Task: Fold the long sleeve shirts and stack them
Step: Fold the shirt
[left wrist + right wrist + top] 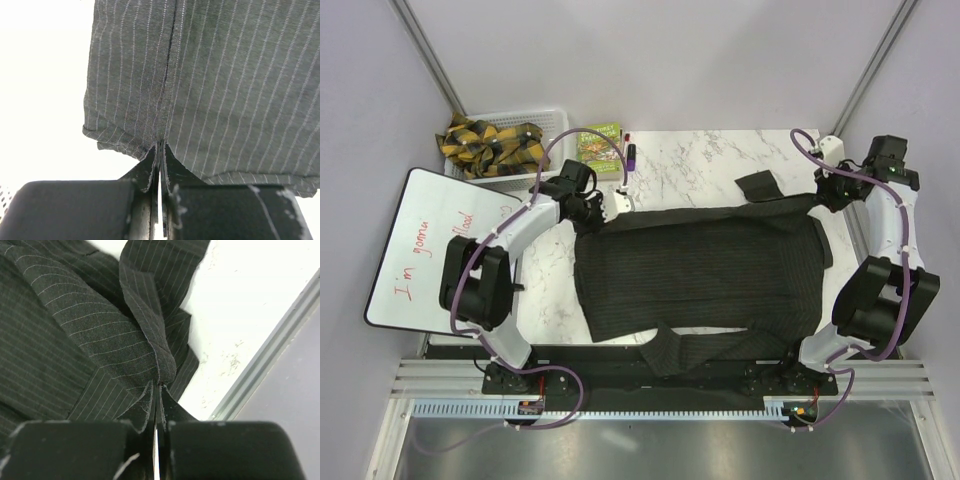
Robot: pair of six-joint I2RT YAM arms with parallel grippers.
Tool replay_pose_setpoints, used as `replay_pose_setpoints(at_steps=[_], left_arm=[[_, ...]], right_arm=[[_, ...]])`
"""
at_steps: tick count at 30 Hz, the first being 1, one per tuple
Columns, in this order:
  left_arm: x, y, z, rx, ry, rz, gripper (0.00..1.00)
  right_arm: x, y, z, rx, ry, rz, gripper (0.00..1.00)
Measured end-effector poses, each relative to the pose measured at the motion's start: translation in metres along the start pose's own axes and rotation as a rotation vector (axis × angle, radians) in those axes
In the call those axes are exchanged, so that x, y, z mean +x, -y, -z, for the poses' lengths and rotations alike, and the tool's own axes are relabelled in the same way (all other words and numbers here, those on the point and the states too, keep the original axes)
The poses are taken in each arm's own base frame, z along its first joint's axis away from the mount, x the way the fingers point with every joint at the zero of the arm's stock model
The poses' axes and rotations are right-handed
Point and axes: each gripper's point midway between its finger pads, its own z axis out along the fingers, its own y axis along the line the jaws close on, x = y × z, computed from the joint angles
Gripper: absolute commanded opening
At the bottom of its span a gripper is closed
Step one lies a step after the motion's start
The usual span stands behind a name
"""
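A dark charcoal long sleeve shirt [700, 272] with fine pale stripes lies spread across the marble table. One sleeve [720, 345] lies along the near edge, and a cuff end [756, 186] sticks out at the far right. My left gripper [602, 212] is shut on the shirt's far left corner; in the left wrist view the striped cloth [210, 85] is pinched between the fingertips [161, 147]. My right gripper [828, 190] is shut on the far right corner; in the right wrist view the bunched cloth [100, 325] is pinched at the tips [159, 386].
A white basket [510, 140] with yellow-black plaid cloth stands at the far left. A green packet [600, 146] and a purple marker [630, 152] lie behind the shirt. A whiteboard [430, 240] with red writing lies at the left edge. The frame rail [270, 365] runs along the right.
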Motion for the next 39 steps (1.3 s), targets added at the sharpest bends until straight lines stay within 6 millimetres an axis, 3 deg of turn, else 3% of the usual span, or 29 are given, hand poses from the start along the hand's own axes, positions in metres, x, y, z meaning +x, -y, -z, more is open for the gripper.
replay_pose_setpoints(at_steps=[4, 11, 16, 17, 22, 23, 24, 28, 30, 33, 34, 36, 39], left_arm=[[0.001, 0.006, 0.005, 0.005, -0.002, -0.001, 0.02], [0.021, 0.045, -0.017, 0.122, -0.068, 0.009, 0.02], [0.03, 0.058, -0.033, 0.177, -0.102, 0.015, 0.06], [0.033, 0.06, -0.035, 0.186, -0.11, 0.019, 0.11], [0.038, 0.065, -0.036, 0.197, -0.12, 0.023, 0.34], [0.038, 0.066, -0.035, 0.198, -0.12, 0.023, 0.42], [0.037, 0.066, -0.033, 0.196, -0.118, 0.022, 0.45], [0.028, 0.063, -0.018, 0.173, -0.09, 0.015, 0.54], [0.018, 0.059, -0.008, 0.161, -0.058, 0.017, 0.61], [0.0, 0.047, 0.002, 0.136, 0.0, 0.033, 0.64], [-0.006, 0.044, 0.004, 0.13, 0.018, 0.042, 0.69], [-0.016, 0.036, 0.009, 0.113, 0.047, 0.065, 0.71], [-0.027, 0.027, 0.014, 0.095, 0.091, 0.126, 0.78]], right_arm=[[0.014, -0.009, -0.005, -0.034, -0.031, 0.012, 0.0], [0.036, -0.029, -0.011, -0.113, -0.087, 0.018, 0.0], [0.057, -0.046, -0.017, -0.191, -0.136, 0.038, 0.02], [0.062, -0.052, -0.017, -0.214, -0.151, 0.044, 0.05], [0.091, -0.089, -0.016, -0.354, -0.228, 0.092, 0.66], [0.098, -0.097, -0.013, -0.387, -0.247, 0.1, 0.73], [0.103, -0.106, -0.01, -0.422, -0.266, 0.111, 0.88], [0.107, -0.125, 0.005, -0.516, -0.289, 0.122, 0.95], [0.094, -0.121, 0.009, -0.524, -0.275, 0.083, 0.95], [0.05, -0.083, -0.003, -0.473, -0.195, 0.019, 0.87], [0.034, -0.064, -0.013, -0.438, -0.157, -0.01, 0.83], [0.008, -0.035, -0.034, -0.379, -0.102, -0.079, 0.76], [-0.019, 0.006, -0.072, -0.236, -0.05, -0.226, 0.74]])
